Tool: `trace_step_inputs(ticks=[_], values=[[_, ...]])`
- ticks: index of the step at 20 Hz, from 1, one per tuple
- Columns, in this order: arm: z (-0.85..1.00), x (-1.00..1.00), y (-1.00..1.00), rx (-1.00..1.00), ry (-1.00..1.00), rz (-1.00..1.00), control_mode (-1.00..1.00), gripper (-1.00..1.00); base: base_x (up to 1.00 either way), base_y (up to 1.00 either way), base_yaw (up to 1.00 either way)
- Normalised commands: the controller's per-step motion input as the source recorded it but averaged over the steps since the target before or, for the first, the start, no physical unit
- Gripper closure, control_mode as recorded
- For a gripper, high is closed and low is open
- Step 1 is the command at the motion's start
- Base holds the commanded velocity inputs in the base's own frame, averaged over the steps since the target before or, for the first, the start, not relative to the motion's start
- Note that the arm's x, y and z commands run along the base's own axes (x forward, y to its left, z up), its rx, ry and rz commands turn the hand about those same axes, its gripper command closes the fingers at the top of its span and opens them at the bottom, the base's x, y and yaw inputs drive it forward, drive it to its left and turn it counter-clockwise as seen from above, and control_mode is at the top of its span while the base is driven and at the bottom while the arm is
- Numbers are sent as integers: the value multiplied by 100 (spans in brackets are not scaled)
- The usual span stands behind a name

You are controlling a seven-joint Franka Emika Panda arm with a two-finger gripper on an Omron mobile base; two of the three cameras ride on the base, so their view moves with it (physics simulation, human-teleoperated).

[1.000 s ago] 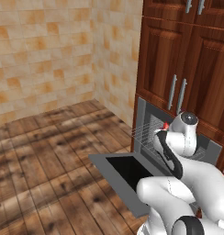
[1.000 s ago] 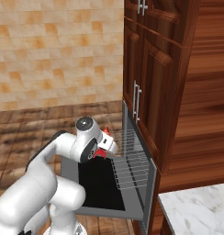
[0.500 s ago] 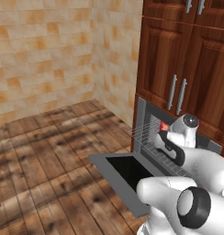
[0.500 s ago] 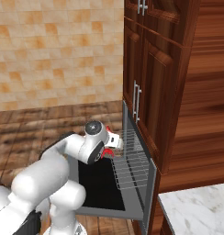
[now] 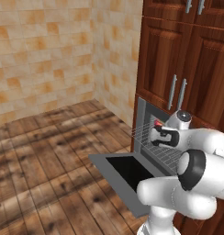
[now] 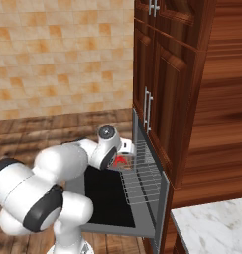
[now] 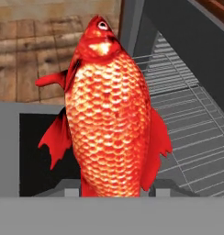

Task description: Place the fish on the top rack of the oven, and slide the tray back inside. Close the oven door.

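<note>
Jaws nearly closed, clamped on the fish [image 7: 111, 114]; fish above the top rack [image 7: 187, 119], beyond the oven door [image 7: 6, 151]

The top rack [image 6: 143, 181], a grey wire grid, stood drawn partway out of the oven [image 6: 155, 198] above the lowered oven door [image 5: 127, 176]. The wooden floor [image 5: 45, 156] spread in planks around the oven

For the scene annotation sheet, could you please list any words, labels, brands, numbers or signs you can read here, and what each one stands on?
None: no text, number or sign shows anywhere.
The fish, shut in the gripper, bears only scales.
The oven door, top rack and wooden cabinets are unmarked.
</note>
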Motion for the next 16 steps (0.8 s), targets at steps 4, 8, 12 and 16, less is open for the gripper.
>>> trace_step_inputs(ticks=[4, 8, 12, 16], values=[[-29, 22, -7, -3, -1, 0, -100, 100, 0, 0, 0], [-50, 54, 0, -9, 0, 0, -100, 100, 0, 0, 0], [-29, 60, 0, -2, 1, 0, -100, 100, 0, 0, 0], [-23, 56, -9, 0, 2, 0, -100, 100, 0, 0, 0]])
